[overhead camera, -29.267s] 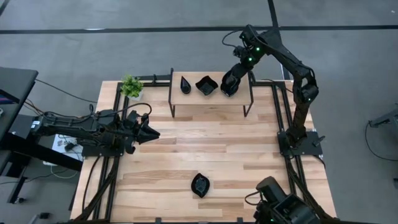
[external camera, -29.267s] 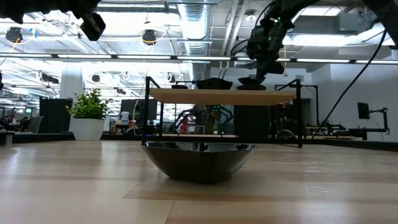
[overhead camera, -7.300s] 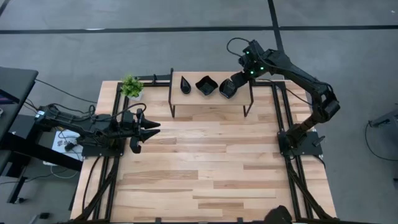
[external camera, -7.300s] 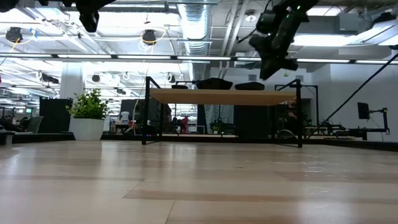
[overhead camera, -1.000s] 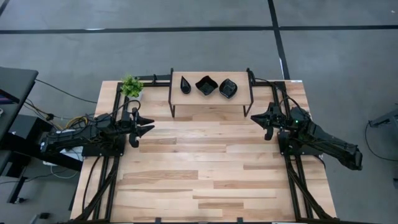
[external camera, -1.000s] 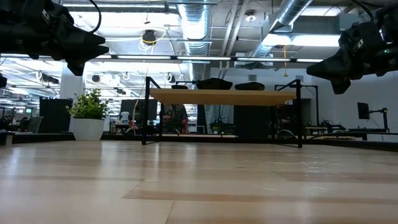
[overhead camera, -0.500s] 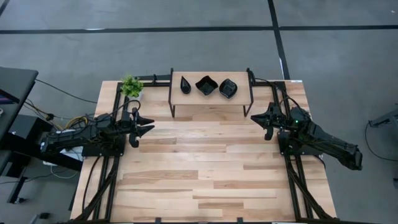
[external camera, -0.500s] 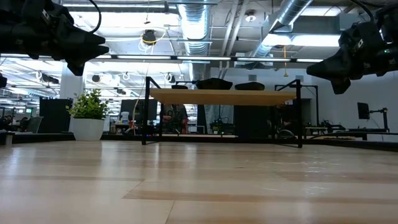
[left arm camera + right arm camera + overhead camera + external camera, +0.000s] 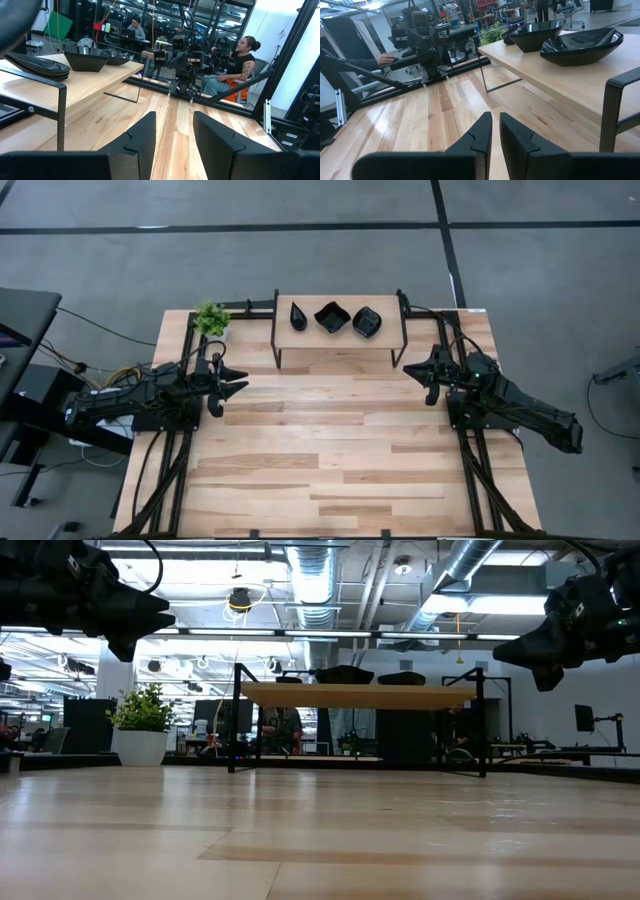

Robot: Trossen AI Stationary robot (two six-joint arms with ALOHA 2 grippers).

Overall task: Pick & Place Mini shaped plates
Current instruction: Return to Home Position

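Glossy black mini shaped plates, some of them stacked, sit in a row on a raised wooden shelf (image 9: pixel 340 338) at the table's far edge: slim teardrops (image 9: pixel 298 315), a wavy-edged square (image 9: pixel 332 317) and pointed ovals (image 9: pixel 367 322). Each rests by its underside on the shelf top or on the plate beneath it. My left gripper (image 9: pixel 243 384) hovers at the table's left side, open and empty, pointing right. My right gripper (image 9: pixel 408 368) hovers at the right side beside the shelf's right leg, its fingers (image 9: pixel 482 134) nearly together with nothing between them. The left wrist view shows the teardrops (image 9: pixel 37 65) nearest; the right wrist view shows the ovals (image 9: pixel 582 47) nearest.
A small green plant (image 9: pixel 211 318) stands at the far left corner, beside the shelf. Black metal frame rails run along the table's left and right edges. Bare wood lies in front of the shelf between the two arms. A seated person (image 9: pixel 240 65) is in the room beyond the table.
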